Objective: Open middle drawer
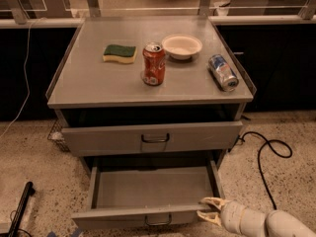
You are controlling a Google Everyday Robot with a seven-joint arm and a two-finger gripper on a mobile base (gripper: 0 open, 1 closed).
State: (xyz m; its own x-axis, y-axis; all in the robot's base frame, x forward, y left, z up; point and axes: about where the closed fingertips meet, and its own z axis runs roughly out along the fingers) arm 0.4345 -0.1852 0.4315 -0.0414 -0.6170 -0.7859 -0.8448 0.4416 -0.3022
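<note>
The middle drawer (153,215) is pulled well out below the top drawer (153,138), and its shallow grey tray shows bare inside. Its small bar handle (158,221) sits at the centre of the low front, at the frame's bottom edge. My gripper (209,210) comes in from the lower right at the right end of that front. Its cream fingers (211,201) are spread apart, one at the front's top edge and one lower down. Any drawer below is hidden.
On the cabinet top (89,83) are a green and yellow sponge (120,53), an upright red can (154,64), a white bowl (181,46) and a blue can (222,72) lying on its side. A black cable (264,154) runs on the floor at the right, and a black pole (19,209) lies at the left.
</note>
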